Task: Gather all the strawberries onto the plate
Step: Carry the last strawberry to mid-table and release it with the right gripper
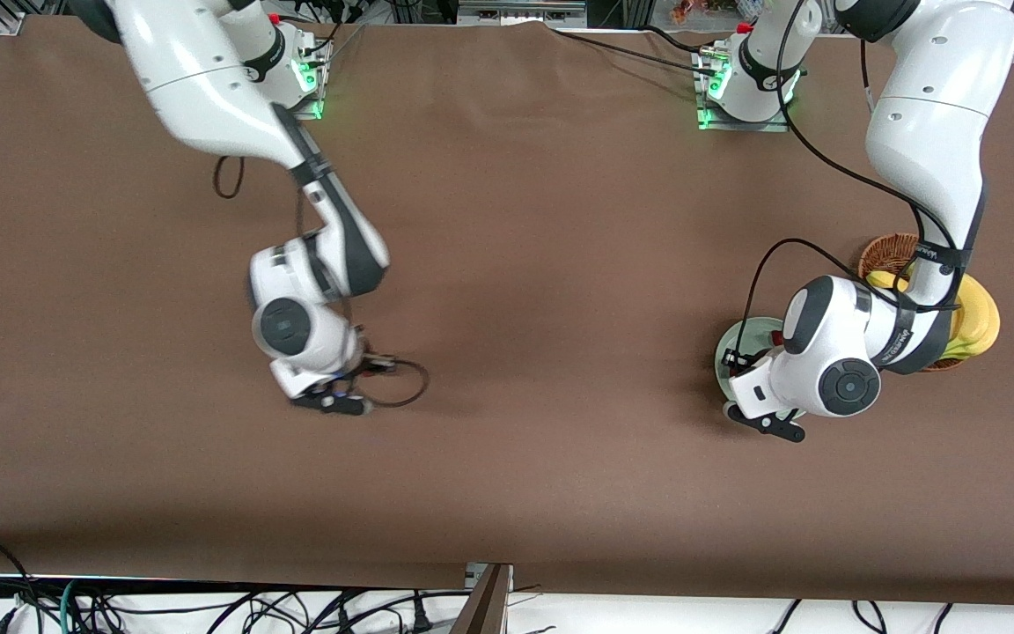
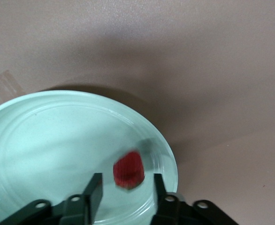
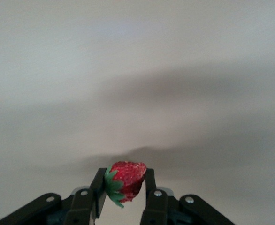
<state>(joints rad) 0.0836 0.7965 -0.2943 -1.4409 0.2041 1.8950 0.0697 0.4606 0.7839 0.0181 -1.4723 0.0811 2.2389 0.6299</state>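
The pale mint-green plate (image 1: 730, 350) lies near the left arm's end of the table and fills the lower left of the left wrist view (image 2: 43, 140). My left gripper (image 1: 769, 421) hangs over the plate's rim; its fingers stand apart (image 2: 126, 182). A red strawberry (image 2: 128, 169) shows blurred between them, touching neither finger, over the plate. My right gripper (image 1: 335, 402) is low over the bare cloth toward the right arm's end. It is shut on a second strawberry (image 3: 124, 182) with a green cap, held sideways between the fingers (image 3: 124, 174). A third strawberry is partly in view on the plate.
A brown wicker basket (image 1: 890, 249) with yellow bananas (image 1: 975, 321) stands beside the plate, partly hidden by the left arm. Brown cloth (image 1: 542, 308) covers the table. A black cable loop (image 1: 410, 387) hangs at the right wrist.
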